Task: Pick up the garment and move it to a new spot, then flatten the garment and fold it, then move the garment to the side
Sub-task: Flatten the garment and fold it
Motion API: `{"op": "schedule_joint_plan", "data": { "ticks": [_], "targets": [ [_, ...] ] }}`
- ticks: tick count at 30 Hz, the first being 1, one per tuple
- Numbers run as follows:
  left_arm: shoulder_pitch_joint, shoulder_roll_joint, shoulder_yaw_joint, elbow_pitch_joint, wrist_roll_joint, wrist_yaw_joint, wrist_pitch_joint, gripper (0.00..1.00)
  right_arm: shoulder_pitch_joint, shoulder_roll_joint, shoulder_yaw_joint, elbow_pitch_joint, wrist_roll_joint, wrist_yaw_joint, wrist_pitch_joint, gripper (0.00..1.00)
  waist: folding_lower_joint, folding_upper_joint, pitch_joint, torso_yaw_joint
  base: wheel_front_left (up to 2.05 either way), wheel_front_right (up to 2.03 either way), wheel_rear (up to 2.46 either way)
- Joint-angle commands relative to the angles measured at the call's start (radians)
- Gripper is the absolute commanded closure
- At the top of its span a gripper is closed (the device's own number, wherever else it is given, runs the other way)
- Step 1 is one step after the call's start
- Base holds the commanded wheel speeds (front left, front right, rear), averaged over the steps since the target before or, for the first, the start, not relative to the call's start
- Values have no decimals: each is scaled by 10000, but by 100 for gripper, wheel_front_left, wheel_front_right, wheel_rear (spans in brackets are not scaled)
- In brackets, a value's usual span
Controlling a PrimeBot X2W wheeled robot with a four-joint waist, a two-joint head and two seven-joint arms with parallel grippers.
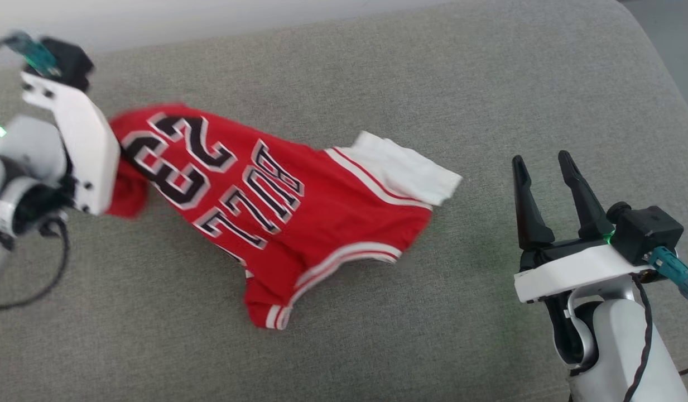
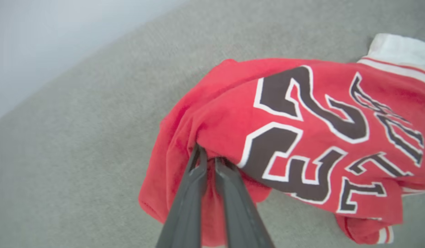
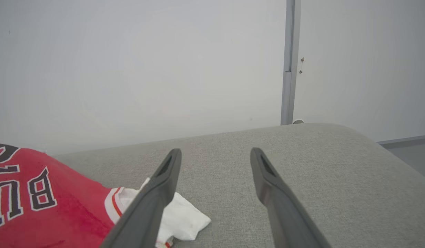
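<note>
The garment (image 1: 299, 223), a red jersey with black "BULLS 23" lettering, stretches across the grey cushion with one white sleeve (image 1: 410, 167) lying towards the right. Its left end is bunched and raised off the surface. There my left gripper (image 2: 209, 156) is shut on a fold of the garment (image 2: 226, 113) beside the "23". In the head view the white wrist plate (image 1: 81, 145) hides those fingers. My right gripper (image 1: 542, 162) stands open to the right of the sleeve, apart from the cloth, with nothing between its fingers (image 3: 157, 193). The garment (image 3: 60, 213) lies to its left.
The grey cushion (image 1: 489, 84) runs wide around the garment, with bare fabric in front and to the right. Its rounded right edge (image 1: 667, 72) drops to the floor. A pale wall (image 3: 129, 69) with a vertical metal strip (image 3: 288, 69) stands behind.
</note>
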Motion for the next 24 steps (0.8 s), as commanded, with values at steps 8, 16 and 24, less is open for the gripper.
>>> {"op": "schedule_joint_plan", "data": {
  "ticks": [8, 16, 24],
  "targets": [
    [-989, -672, -127, 1471, 662, -846, -1216, 100, -32, 6, 205, -79, -7, -7, 117, 0, 0, 0, 254, -161, 0, 0, 0],
    [-1144, -1747, -555, 3494, 396, -1376, -1529, 0, -188, 7, 373, 19, 107, -7, 138, 0, 0, 0, 480, -146, 0, 0, 0],
    [-1303, -2332, -304, 3963, -672, -1165, -464, 0, -172, 4, 29, 98, -86, -7, 221, 0, 0, 0, 177, 446, 0, 0, 0]
  ]
}}
